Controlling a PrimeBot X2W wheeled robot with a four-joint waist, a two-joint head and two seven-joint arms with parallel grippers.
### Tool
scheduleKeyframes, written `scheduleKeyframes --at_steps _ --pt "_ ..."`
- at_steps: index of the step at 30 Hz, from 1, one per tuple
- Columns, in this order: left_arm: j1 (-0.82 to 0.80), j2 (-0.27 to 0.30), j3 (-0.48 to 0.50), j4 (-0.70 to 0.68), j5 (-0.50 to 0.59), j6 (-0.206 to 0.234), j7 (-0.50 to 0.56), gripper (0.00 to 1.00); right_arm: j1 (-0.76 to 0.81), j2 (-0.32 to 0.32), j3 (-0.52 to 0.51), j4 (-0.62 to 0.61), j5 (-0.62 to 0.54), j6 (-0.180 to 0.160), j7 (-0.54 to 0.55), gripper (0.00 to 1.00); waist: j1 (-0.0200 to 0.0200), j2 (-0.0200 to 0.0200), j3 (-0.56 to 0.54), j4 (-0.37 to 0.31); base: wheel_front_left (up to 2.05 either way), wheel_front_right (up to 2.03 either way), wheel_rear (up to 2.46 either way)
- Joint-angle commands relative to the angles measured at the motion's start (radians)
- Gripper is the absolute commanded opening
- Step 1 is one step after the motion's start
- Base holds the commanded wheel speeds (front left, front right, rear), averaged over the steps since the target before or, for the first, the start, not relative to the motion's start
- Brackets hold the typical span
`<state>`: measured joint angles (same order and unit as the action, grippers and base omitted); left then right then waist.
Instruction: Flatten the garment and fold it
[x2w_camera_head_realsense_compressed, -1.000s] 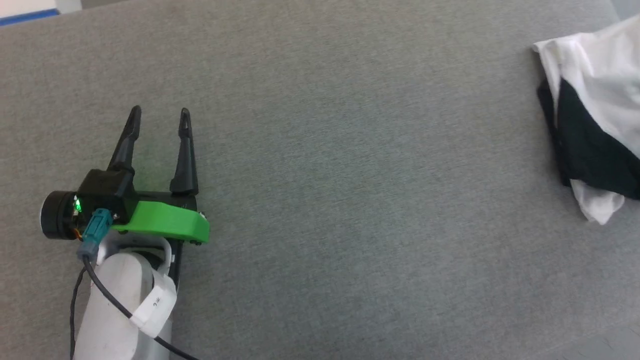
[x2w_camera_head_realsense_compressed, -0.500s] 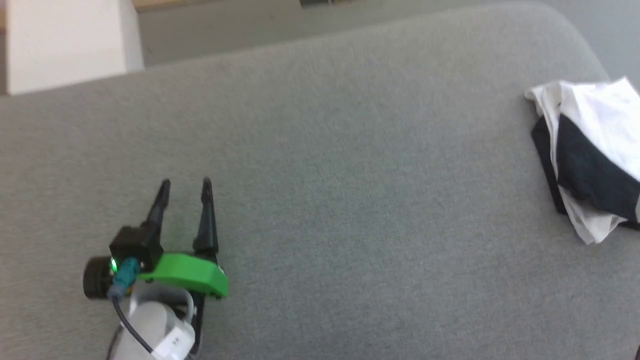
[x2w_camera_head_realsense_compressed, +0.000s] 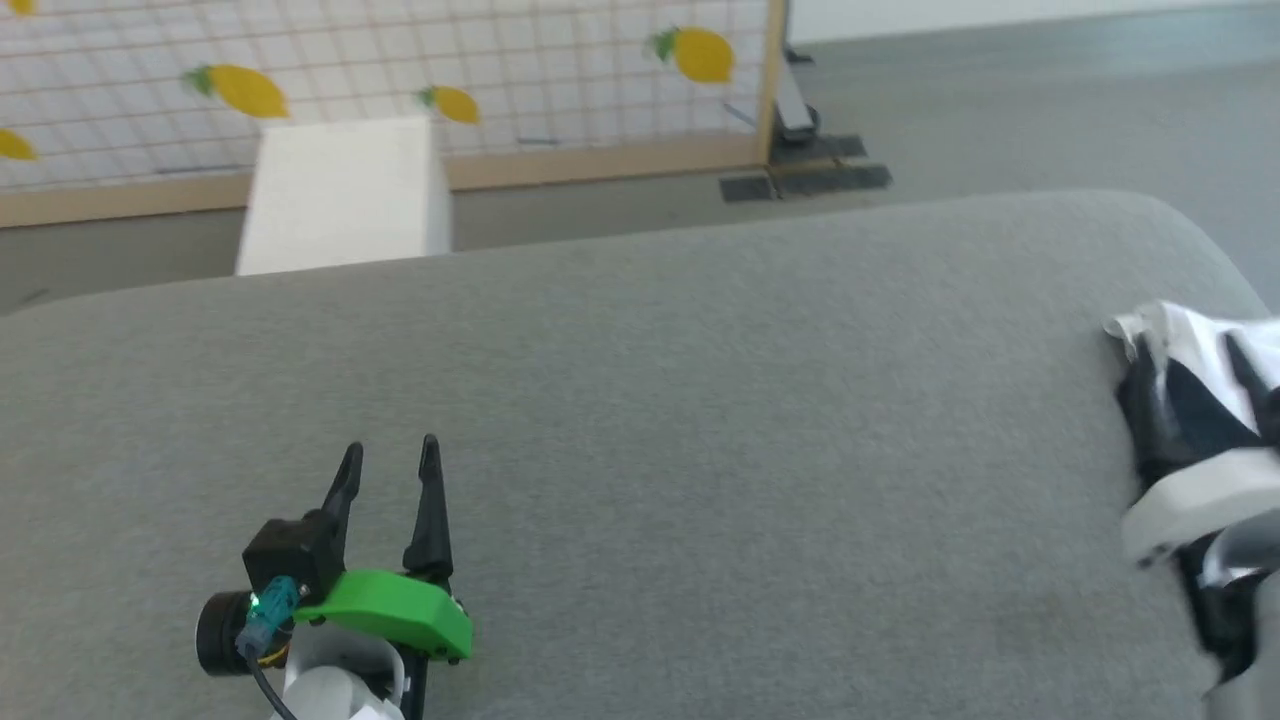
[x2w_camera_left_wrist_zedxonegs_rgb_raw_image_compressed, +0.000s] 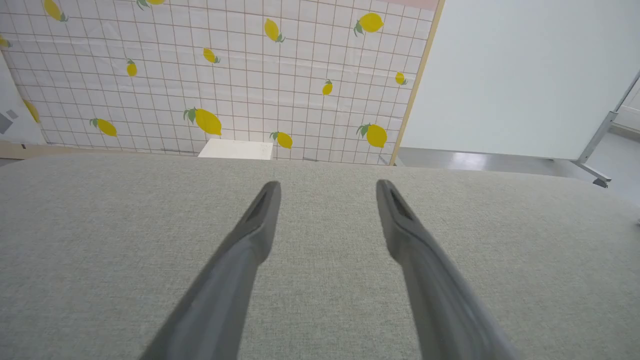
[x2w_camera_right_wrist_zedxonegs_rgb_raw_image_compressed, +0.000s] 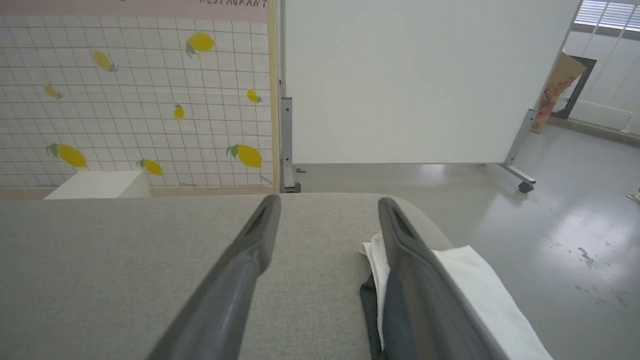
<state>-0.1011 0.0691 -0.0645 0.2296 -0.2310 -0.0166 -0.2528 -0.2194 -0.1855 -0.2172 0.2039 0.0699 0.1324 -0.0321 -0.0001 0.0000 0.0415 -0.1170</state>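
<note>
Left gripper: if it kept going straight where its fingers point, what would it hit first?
Nothing close: the left gripper points across bare grey cushion. Beyond its far edge the lemon-print panel seems next, though depth is hard to judge.

This is looking like a staged robot lab: a wood-framed, lemon-printed white grid backdrop (x2w_camera_left_wrist_zedxonegs_rgb_raw_image_compressed: 250, 75) and a plain white wheeled partition (x2w_camera_right_wrist_zedxonegs_rgb_raw_image_compressed: 400, 80) are standing on a glossy grey floor (x2w_camera_right_wrist_zedxonegs_rgb_raw_image_compressed: 575, 225).
</note>
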Motion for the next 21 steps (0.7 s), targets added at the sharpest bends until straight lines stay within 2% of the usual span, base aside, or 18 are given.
scheduleKeyframes --at_steps 1,9,21 --pt "0.014 -0.002 0.000 0.007 -0.009 0.004 -0.007 1.00 0.045 0.022 0.023 -0.041 0.014 -0.002 -0.011 1.00 0.0001 0.0000 -0.067 0.074 0.00 0.00 0.00" --pt "0.025 -0.005 -0.006 0.029 -0.021 -0.001 -0.008 1.00 0.170 0.089 0.109 -0.171 0.035 -0.002 -0.069 1.00 0.0001 0.0000 -0.073 0.116 0.00 0.00 0.00" --pt "0.070 -0.011 -0.020 0.031 -0.022 -0.006 -0.009 1.00 0.270 0.134 0.122 -0.195 0.020 -0.002 -0.116 1.00 0.0001 0.0000 -0.092 0.146 0.00 0.00 0.00"
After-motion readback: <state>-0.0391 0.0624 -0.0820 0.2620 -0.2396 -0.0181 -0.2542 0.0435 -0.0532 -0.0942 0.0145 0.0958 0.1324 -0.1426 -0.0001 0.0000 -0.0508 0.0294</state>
